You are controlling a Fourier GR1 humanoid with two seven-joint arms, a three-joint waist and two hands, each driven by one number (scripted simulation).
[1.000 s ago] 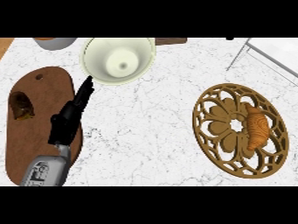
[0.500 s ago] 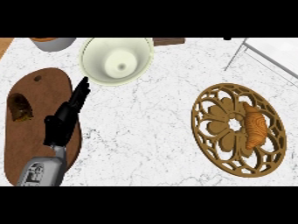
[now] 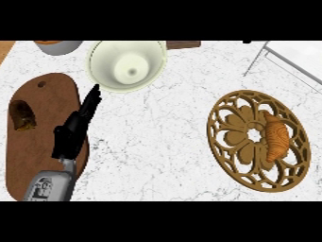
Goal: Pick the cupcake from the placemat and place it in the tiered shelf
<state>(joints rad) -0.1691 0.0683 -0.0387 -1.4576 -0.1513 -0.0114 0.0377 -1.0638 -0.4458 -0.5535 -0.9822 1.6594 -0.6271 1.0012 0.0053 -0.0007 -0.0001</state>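
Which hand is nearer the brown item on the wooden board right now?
Left. The left hand lies over the wooden board's right edge, just right of the brown item, fingers straight and pointing toward the cream bowl. The right hand is not in view.

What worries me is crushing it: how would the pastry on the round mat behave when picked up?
The pastry looks small and puffed, so it is probably light and easily squashed. Its curved, tapering shape lies flat on the mat, so it seems unlikely to roll, though its ridged crust might flake.
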